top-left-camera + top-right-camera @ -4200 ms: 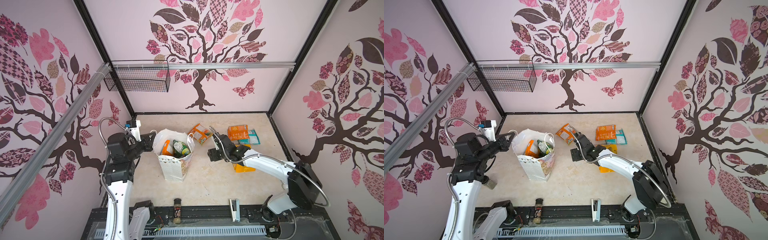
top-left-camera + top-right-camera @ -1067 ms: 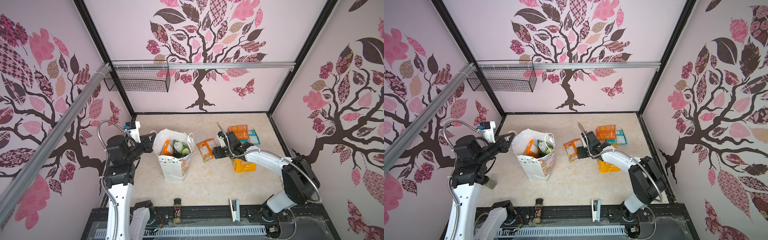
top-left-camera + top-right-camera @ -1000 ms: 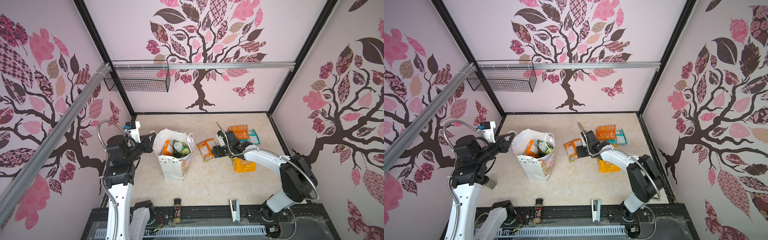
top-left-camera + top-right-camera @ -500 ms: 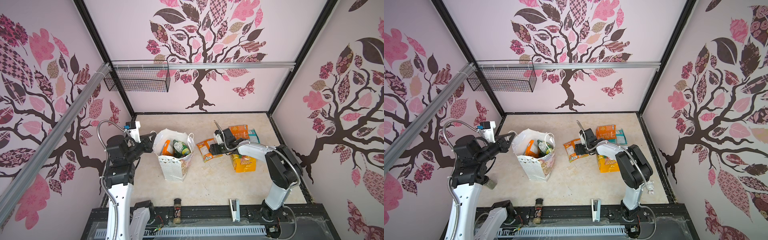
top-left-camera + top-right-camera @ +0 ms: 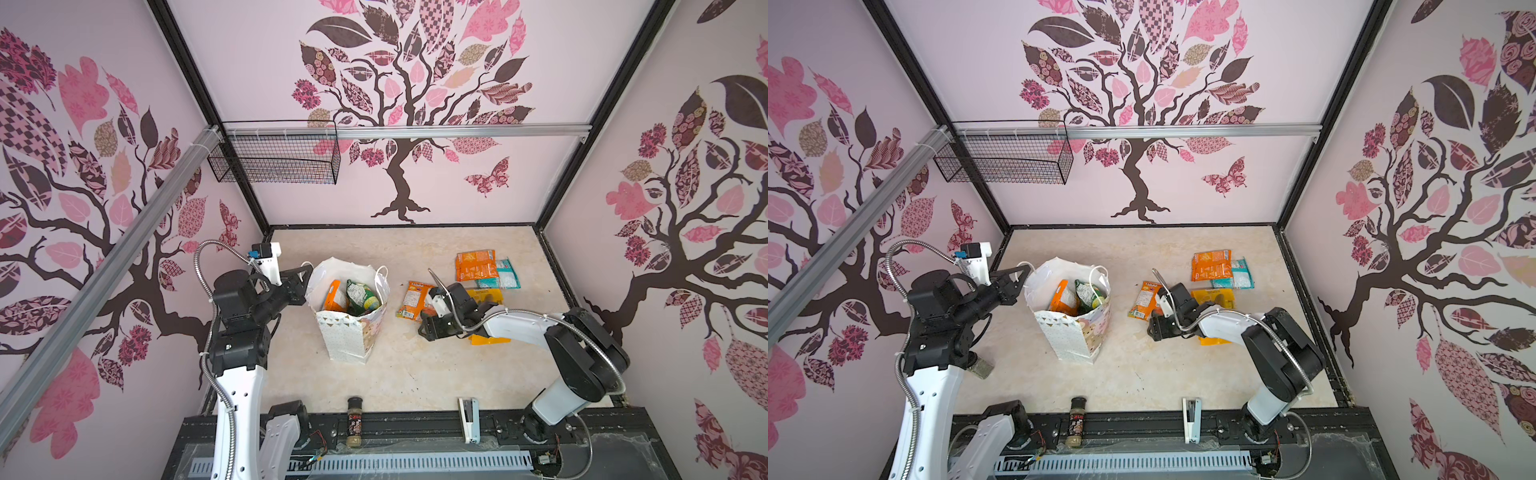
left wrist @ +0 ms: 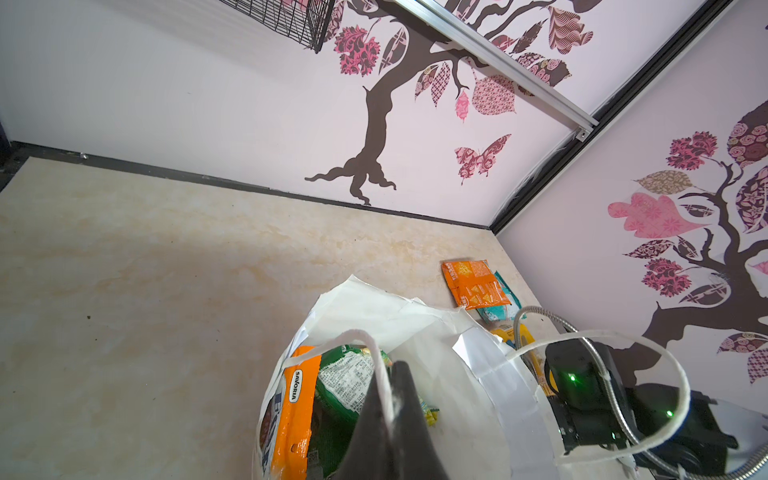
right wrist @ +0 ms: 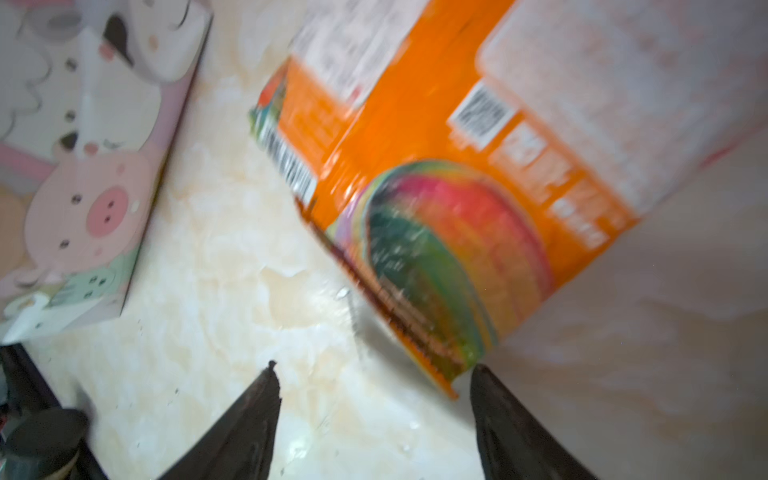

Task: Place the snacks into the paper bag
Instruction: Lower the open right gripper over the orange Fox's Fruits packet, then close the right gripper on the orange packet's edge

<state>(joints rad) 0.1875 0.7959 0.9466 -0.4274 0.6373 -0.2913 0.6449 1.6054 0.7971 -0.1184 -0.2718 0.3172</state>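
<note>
- In both top views the paper bag point(image 5: 349, 336) point(image 5: 1067, 336) stands upright left of the middle, with its mouth open and packets already inside. The left gripper point(image 5: 301, 282) point(image 5: 1017, 276) is at its rim. The right gripper point(image 5: 426, 328) point(image 5: 1156, 328) hangs low over the table, just on the near side of the orange packet point(image 5: 413, 297) point(image 5: 1142, 299). That packet lies flat between the bag and the remaining snacks. Its long axis runs away from the claw toward the back wall, slightly tilted, with a short end facing the claw. The right arm is plainly the nearer one.
- In the left wrist view the left gripper point(image 6: 392, 374) is pinched fully shut on the bag's white cord handle point(image 6: 365, 336), which holds the mouth open.
- The right wrist view is blurred. The right gripper point(image 7: 374, 368) has its jaws spread wide and empty, with only bare table between them. The orange packet point(image 7: 395, 124) stretches away ahead, its nearest corner just beside one fingertip point(image 7: 478, 370). As I judge it, a short push forward and sideways would bring that short end between the jaws
</note>
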